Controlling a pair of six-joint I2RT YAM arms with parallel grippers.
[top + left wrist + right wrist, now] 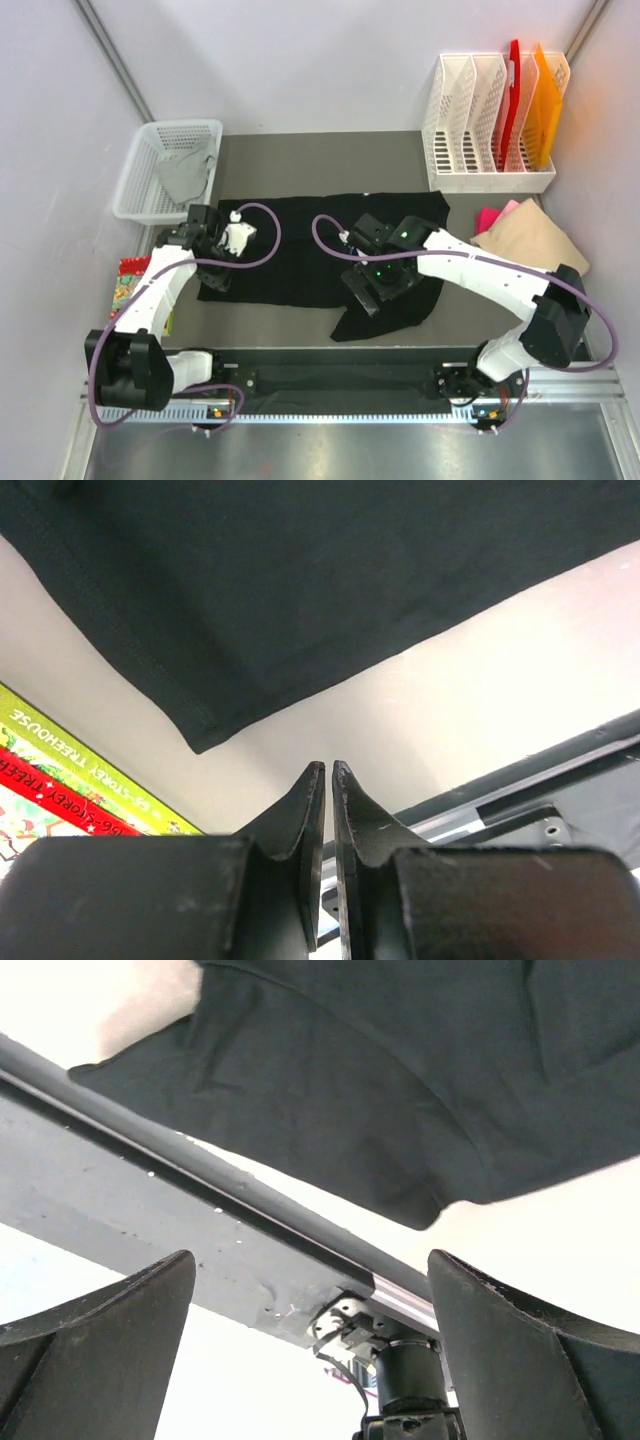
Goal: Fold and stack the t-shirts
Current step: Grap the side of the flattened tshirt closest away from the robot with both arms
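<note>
White arms (485, 272), black joints (555, 325), purple cables (268, 235); black left tool (327, 766), right tool (310, 1256).

Black t-shirt (297, 272), white basket (133, 180)

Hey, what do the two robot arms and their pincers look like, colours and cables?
Both have white links with black joints and bases: left arm, right arm. A purple cable loops along each. Green lights glow on the right wrist. The left pincer and right pincer are matte black with tapered tips.
</note>
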